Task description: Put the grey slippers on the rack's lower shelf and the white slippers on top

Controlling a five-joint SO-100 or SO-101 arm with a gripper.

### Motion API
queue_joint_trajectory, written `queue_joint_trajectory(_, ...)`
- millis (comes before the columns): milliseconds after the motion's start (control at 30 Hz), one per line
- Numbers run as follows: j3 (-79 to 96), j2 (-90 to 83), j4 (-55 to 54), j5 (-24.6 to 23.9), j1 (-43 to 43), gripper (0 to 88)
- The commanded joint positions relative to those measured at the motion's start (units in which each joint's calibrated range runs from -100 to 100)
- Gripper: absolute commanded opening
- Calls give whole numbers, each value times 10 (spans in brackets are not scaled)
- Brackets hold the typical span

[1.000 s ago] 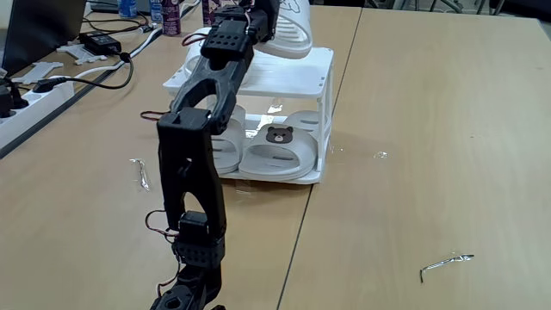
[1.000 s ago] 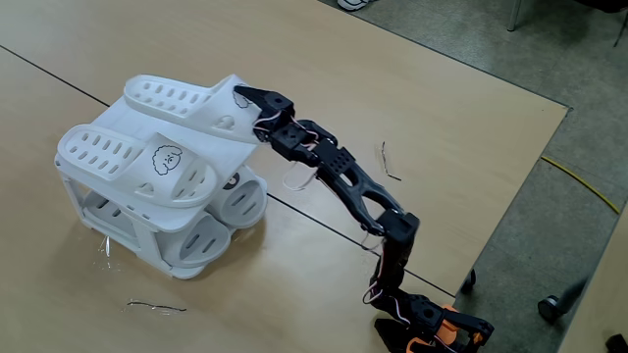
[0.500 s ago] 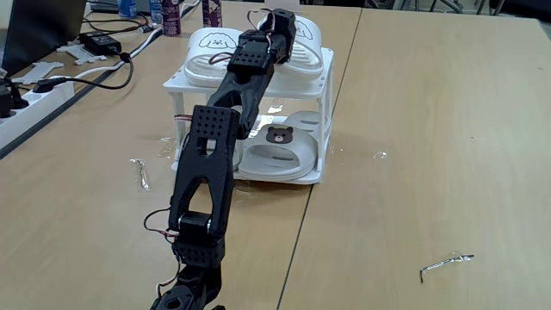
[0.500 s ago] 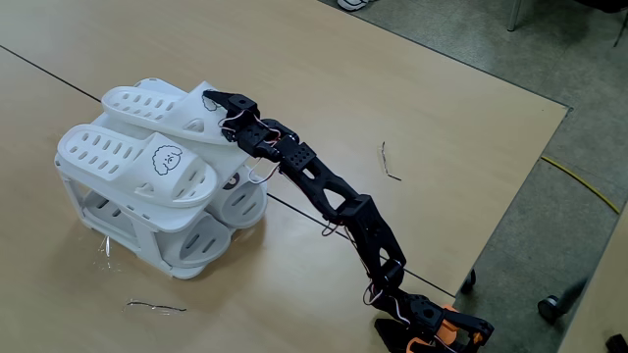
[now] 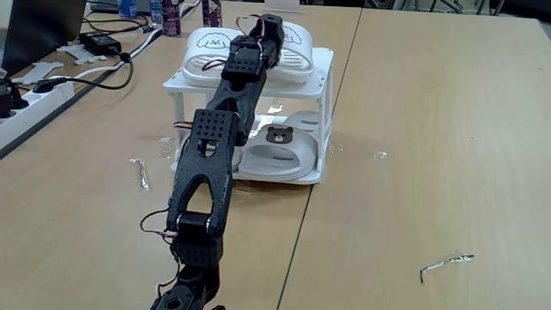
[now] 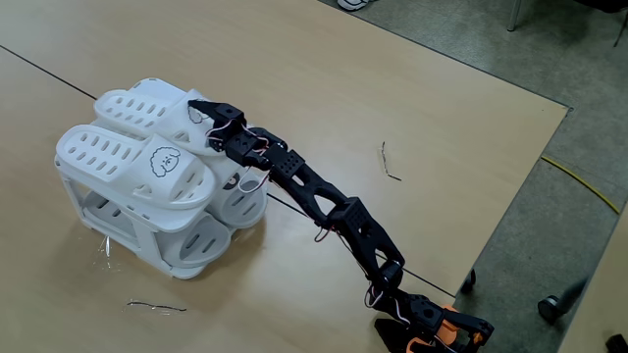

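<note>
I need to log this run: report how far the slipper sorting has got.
Done: the grey slippers lie on the lower shelf of the rack, and both white slippers lie side by side on the top. In hand: the gripper is at the strap of the second white slipper; whether it has let go cannot be told. Left: release if needed and pull the arm back.
</note>
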Motion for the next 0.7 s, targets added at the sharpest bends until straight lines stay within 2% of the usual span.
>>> queue_joint_trajectory(0,-55,-30,-7,4,-11,216)
queue_joint_trajectory(300,165,-182,-7,4,3,216)
queue_joint_trajectory(667,310,-308,-7,4,18,216)
